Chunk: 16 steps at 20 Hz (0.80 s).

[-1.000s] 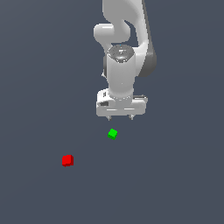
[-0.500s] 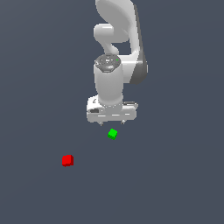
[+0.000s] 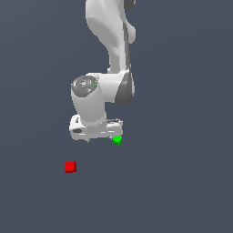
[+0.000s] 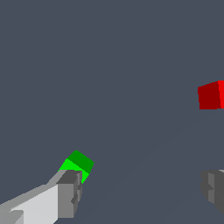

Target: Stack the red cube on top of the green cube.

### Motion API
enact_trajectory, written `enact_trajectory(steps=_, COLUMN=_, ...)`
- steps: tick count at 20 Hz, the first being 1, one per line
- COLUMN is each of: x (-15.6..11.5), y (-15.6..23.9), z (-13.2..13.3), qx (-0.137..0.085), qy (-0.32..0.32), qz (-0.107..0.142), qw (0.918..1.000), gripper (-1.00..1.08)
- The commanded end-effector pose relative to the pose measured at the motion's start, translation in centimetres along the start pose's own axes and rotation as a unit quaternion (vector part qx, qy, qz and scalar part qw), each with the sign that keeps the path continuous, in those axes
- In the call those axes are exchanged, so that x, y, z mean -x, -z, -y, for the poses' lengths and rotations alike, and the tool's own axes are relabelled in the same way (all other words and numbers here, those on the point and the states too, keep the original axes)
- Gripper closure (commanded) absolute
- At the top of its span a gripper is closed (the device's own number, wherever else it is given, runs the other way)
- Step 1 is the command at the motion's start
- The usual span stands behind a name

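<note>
**Approach to the red cube, nothing grasped yet**

The red cube (image 3: pixel 70 167) is seen lying alone on the dark grey floor (image 3: pixel 182 182), toward the exterior view's left and nearer to the camera than the rest. Nothing touches it. In the wrist view it (image 4: pixel 211 95) is found near the edge of the picture, apart from both fingers.

The green cube (image 3: pixel 117 140) rests on the same floor, to the exterior view's right of the red one and farther back, well apart from it. In the exterior view it is partly covered by the low edge of the gripper. In the wrist view it (image 4: pixel 78 164) appears just behind one fingertip (image 4: pixel 70 192); whether it is touched cannot be told.

The gripper (image 3: pixel 93 136) is held low over the floor, close to the green cube. Its jaws are spread wide, as the wrist view shows, and nothing is held between them.

The step in hand is judged to be the reach toward the red cube, so the task is at its beginning. For the next move, the gripper must be carried toward the exterior view's left and nearer, centred over the red cube, and then lowered so that the cube is taken between the fingers. Care is needed that the green cube is not pushed on the way.
</note>
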<state>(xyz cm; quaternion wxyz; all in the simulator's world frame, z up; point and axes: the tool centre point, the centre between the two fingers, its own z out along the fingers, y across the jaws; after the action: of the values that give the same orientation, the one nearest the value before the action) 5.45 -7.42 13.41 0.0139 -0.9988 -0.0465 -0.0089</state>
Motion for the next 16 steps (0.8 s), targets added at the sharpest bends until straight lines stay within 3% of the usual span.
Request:
enact_trajectory(steps=1, x=-0.8, y=-0.9, z=-2.1, qx=0.002, qy=0.007, qz=0.001, qw=1.0000, gripper=-0.92)
enact_trajectory(steps=16, x=-4.8, y=-4.4, z=-10.8, qx=0.009, qy=0.033, qz=0.007, qw=0.9994, gripper=-0.92)
